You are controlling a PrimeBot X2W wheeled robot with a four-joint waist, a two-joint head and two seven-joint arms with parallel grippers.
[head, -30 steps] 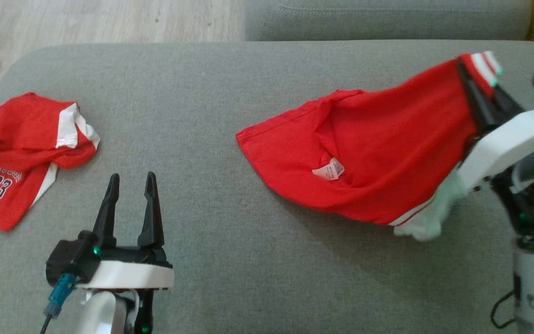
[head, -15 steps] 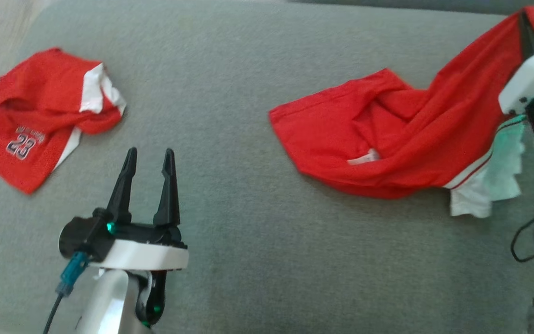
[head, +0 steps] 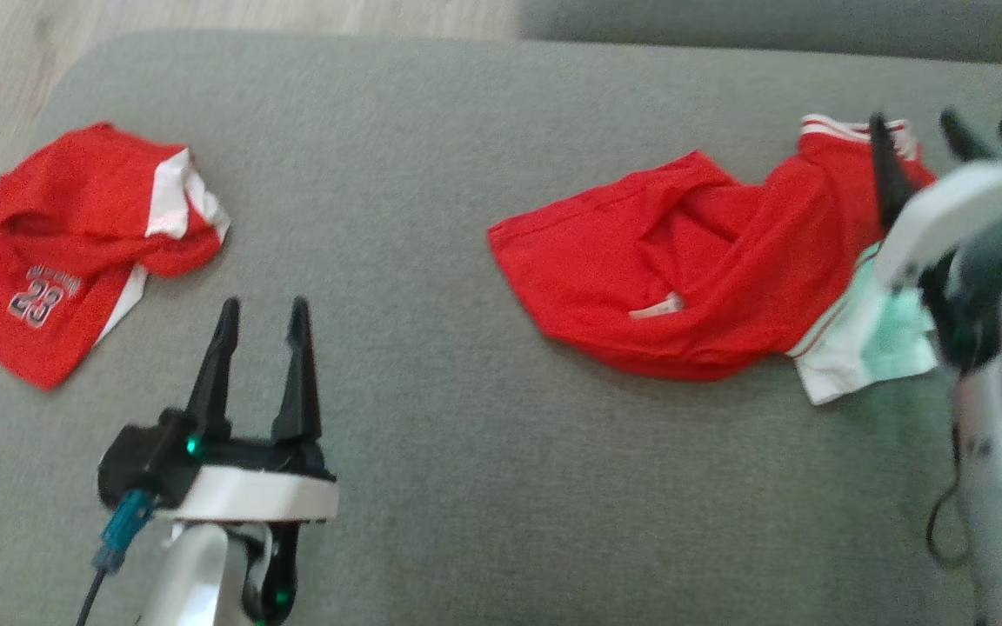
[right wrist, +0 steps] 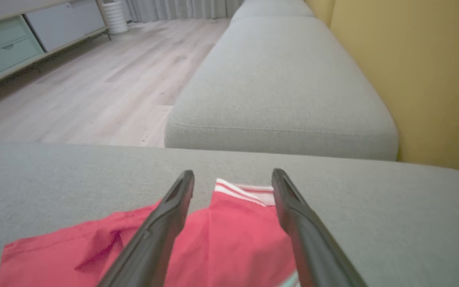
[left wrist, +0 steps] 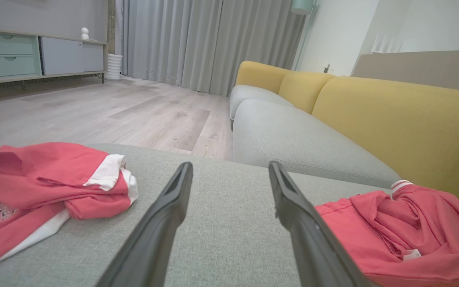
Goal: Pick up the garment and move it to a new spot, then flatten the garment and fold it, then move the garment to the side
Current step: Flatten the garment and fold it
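Relocation looks done — my right pincer [head: 912,122] hangs wide, empty over the crumpled garment [head: 684,278]; flattening comes next

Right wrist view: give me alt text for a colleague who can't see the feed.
The right gripper, its two dark fingers open, hangs over a crumpled red garment with a white-striped hem on a grey cushion. Beyond: another grey sofa seat, a yellow backrest at right, wood floor at left.
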